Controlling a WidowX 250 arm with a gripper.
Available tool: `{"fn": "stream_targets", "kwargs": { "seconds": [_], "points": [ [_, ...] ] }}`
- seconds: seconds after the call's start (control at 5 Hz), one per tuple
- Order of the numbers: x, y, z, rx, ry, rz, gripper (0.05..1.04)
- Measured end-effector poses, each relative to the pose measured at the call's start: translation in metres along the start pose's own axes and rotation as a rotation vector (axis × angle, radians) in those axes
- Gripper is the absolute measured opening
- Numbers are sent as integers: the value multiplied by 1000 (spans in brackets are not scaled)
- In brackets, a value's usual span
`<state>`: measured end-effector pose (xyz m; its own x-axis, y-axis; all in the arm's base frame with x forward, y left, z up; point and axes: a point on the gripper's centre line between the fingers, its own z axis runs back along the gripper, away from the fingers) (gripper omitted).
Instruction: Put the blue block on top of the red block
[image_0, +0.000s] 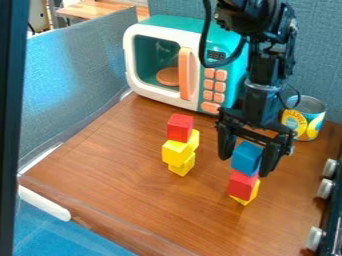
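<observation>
Jaws of my gripper (244, 167), camera view: they flank the blue block (246, 159), but whether they pinch it or stand spread around it, I cannot tell. The blue block is directly above the red block (241, 185), which sits over a yellow block (254, 192) on the wooden surface (127, 180). To the left in my view, a second red block (180, 128) tops a stack of yellow blocks (176, 153). Behind are a toy microwave (182, 23) and a can (305, 119).

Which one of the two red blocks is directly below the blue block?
The red block nearer the gripper; the other red block tops the left yellow stack.
</observation>
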<state>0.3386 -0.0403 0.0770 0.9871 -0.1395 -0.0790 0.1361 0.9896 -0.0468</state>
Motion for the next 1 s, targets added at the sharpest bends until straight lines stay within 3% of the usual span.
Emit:
{"fn": "stream_targets", "kwargs": {
  "seconds": [0.2,0.6,1.0],
  "points": [
    [-3,0,31,14,-91,4,1000],
    [-15,8,46,1,-106,11,1000],
    [-25,30,44,15,-113,66,1000]
  ]
}}
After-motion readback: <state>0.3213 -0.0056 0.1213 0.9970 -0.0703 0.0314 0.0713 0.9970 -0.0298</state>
